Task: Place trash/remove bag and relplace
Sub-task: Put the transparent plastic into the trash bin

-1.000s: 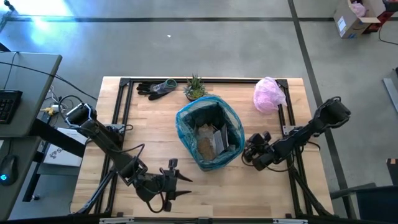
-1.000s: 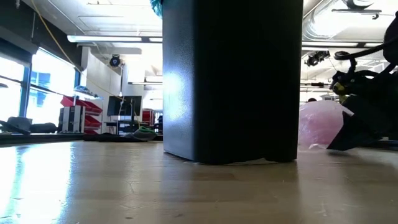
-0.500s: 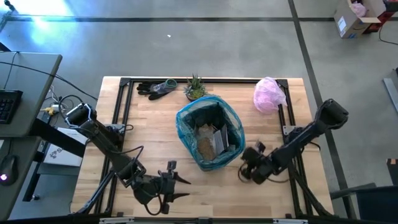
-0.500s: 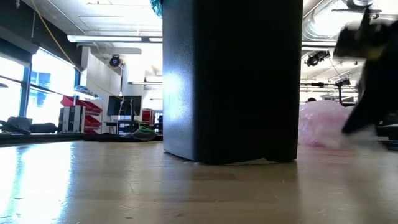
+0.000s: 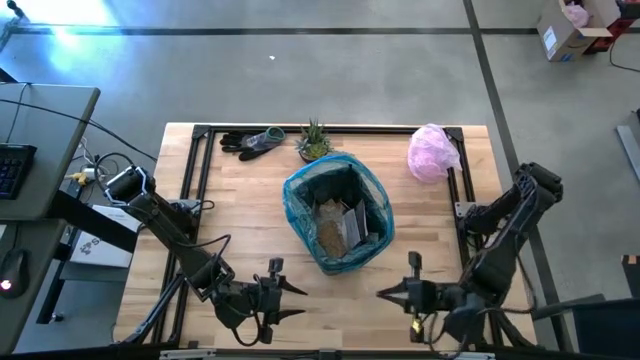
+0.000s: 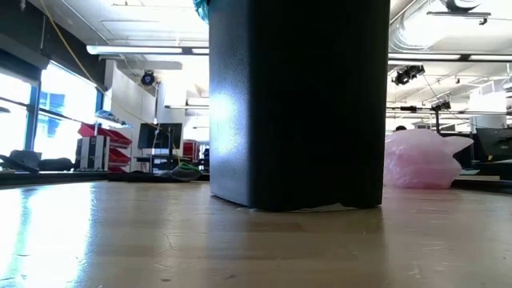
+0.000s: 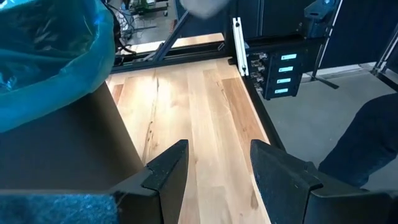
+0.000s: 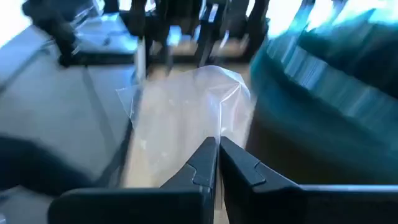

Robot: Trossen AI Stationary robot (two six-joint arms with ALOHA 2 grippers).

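Pinching clear wrapper [image 8: 186, 112] w/ right hand [image 8: 217, 144], near bag [image 5: 337, 217].

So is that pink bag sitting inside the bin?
No, the pink bag lies on the table's far right corner, apart from the bin with its teal liner.

Overhead sees all; the low camera sits close in front of the bin [image 6: 300, 104], seemingly shared with wrist views.

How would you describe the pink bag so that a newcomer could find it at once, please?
Start at the bin lined with the teal bag in the middle of the wooden table. Look to the far right corner, where the pale pink bag sits bunched up, the only pink thing there.
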